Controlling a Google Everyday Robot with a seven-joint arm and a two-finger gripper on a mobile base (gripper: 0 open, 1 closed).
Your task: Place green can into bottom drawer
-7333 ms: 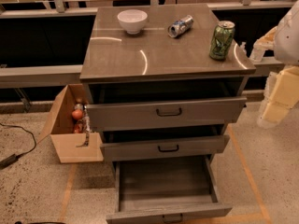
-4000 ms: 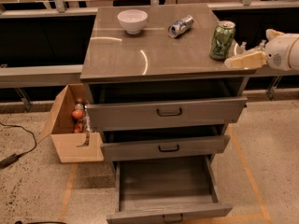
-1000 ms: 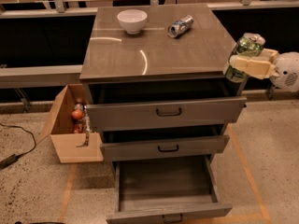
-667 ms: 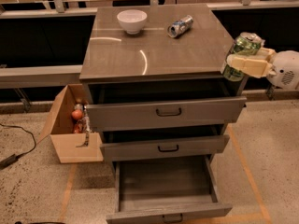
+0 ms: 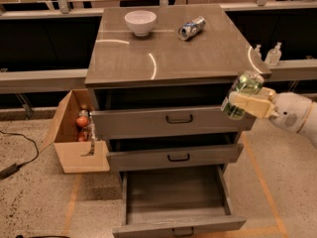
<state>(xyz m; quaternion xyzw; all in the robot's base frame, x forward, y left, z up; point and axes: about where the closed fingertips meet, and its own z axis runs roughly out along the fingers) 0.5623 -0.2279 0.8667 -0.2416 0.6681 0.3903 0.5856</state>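
Cabinet top (image 5: pixel 168 58): a white bowl (image 5: pixel 140 22) stood at the rear left, and a silver-and-blue can (image 5: pixel 191 28) lay on its side at the rear centre. Left of the cabinet sat an open cardboard box (image 5: pixel 74 155) holding reddish items. Two small bottles (image 5: pixel 273 54) stood beyond its right edge.

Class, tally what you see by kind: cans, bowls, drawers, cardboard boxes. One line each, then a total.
Cans: 2 (green can in the gripper beside the top drawer, silver-and-blue can lying on the cabinet)
Bowls: 1 (white bowl)
Drawers: 3 (bottom drawer open)
Cardboard boxes: 1
Total: 7
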